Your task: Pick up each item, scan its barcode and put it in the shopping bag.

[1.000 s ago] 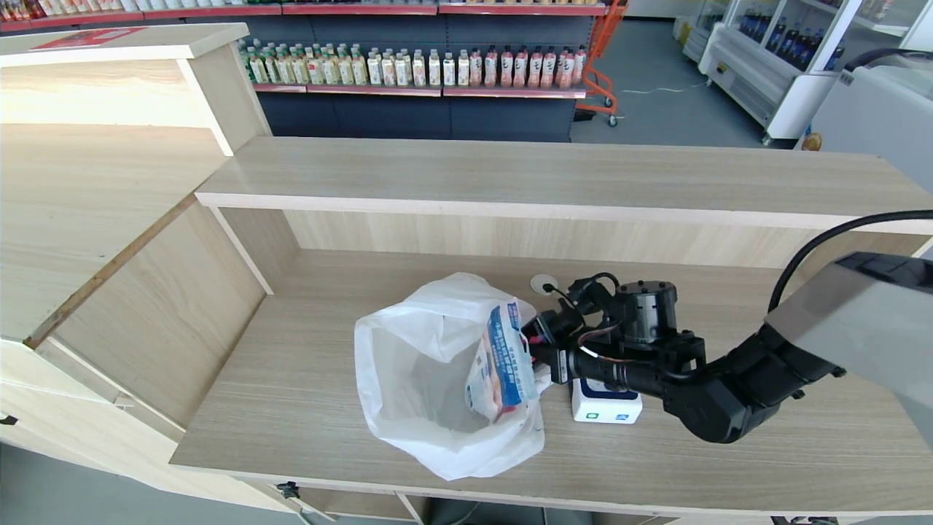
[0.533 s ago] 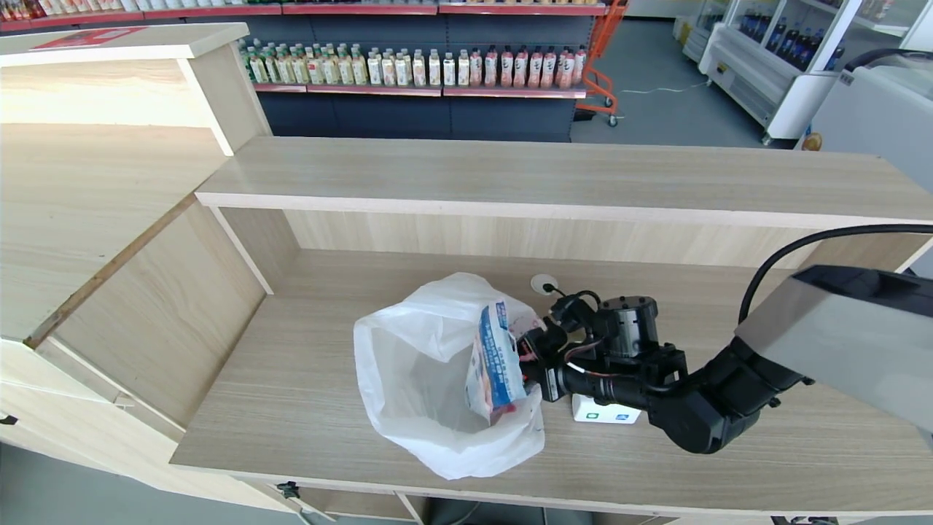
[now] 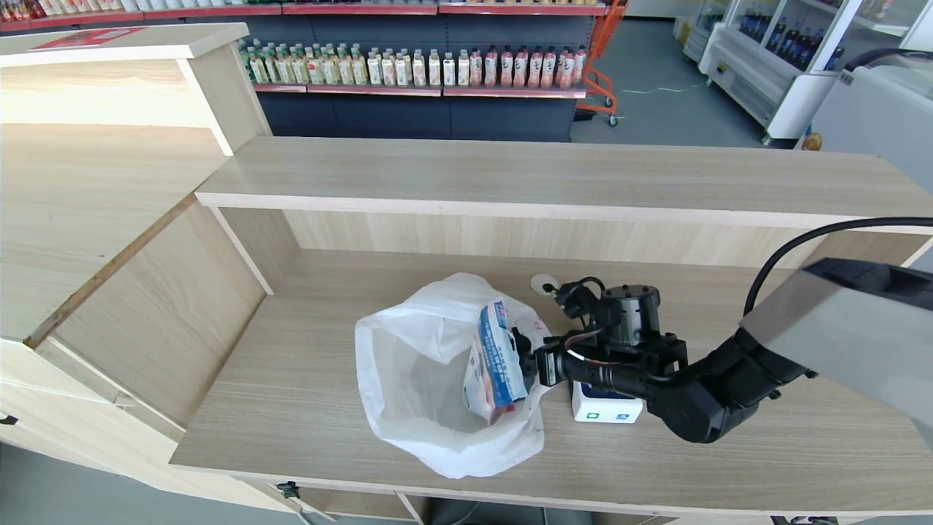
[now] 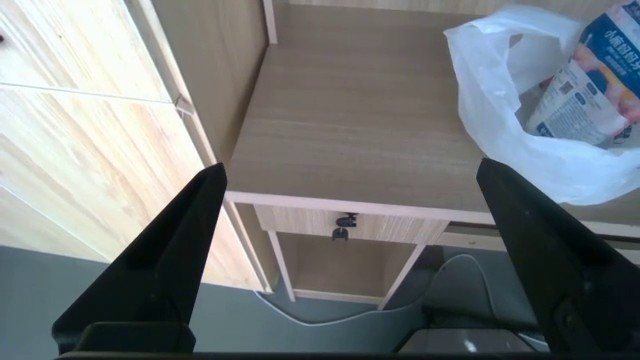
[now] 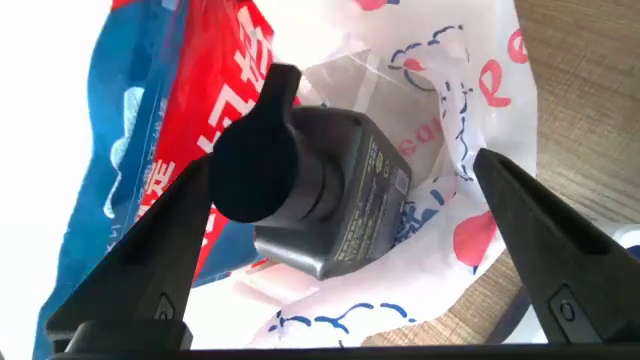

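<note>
At the shopping bag's mouth, the right claw is held wide open, seemingly to release the dark bottle.

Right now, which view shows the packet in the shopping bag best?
Head view: the packet stands nearly whole in the shopping bag. Left wrist view catches its top; right wrist view, a close red-and-blue side.

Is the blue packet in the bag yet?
In: the packet stands inside the shopping bag, through its open mouth, top sticking out.
</note>
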Tool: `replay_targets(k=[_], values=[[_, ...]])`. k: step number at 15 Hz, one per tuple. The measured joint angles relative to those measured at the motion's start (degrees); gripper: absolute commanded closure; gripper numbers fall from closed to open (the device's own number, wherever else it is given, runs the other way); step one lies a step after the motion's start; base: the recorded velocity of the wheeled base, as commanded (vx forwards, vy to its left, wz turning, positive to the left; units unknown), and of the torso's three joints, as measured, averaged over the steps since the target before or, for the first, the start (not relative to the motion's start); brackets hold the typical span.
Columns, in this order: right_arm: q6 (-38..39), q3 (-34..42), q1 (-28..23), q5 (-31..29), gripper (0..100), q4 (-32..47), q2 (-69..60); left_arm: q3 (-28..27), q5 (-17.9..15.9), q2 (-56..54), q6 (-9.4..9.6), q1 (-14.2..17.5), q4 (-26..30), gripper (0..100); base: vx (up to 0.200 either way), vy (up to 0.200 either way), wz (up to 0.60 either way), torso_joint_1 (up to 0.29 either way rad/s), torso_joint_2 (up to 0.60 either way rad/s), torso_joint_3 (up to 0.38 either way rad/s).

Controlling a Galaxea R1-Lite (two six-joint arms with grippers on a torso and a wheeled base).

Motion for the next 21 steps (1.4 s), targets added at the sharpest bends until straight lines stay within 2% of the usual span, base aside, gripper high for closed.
replay_targets(k=[4,7,9,11,15,17,18,21], values=[[3.28,1.88,-1.07,-0.48,0,0.28,-6.18,0.00,-0.02,0.00,-0.06,0.00,0.00,0,0.000,0.000,0.00,0.000,0.00,0.000],[3.47,7.24,-2.49,-4.85,0,0.37,-14.34,0.00,-0.02,0.00,-0.09,0.00,0.00,0,0.000,0.000,0.00,0.000,0.00,0.000],[2.99,13.56,-4.13,-10.24,0,0.37,-20.54,0.00,-0.02,0.00,-0.09,0.00,0.00,0,0.000,0.000,0.00,0.000,0.00,0.000],[2.49,21.30,-5.66,-19.54,0,0.33,-27.76,0.00,-0.02,0.00,-0.06,0.00,0.00,0,0.000,0.000,0.00,0.000,0.00,0.000],[1.43,39.44,-6.86,-29.09,0,0.57,-45.26,0.00,-0.02,0.00,-0.09,0.00,0.00,0,0.000,0.000,0.00,0.000,0.00,0.000],[0.60,45.59,-7.06,-32.43,0,2.02,-54.31,0.00,-0.02,0.00,-0.09,0.00,0.00,0,0.000,0.000,0.00,0.000,0.00,0.000],[-0.02,47.68,-7.17,-32.54,0,3.49,-58.11,0.00,-0.02,0.00,-0.06,0.00,0.00,0,0.000,0.000,0.00,0.000,0.00,0.000],[-3.06,51.70,-13.15,-23.43,0,14.68,-71.73,0.00,-0.02,0.00,-0.06,0.00,0.00,0,0.000,0.000,0.00,0.000,0.00,0.000]])
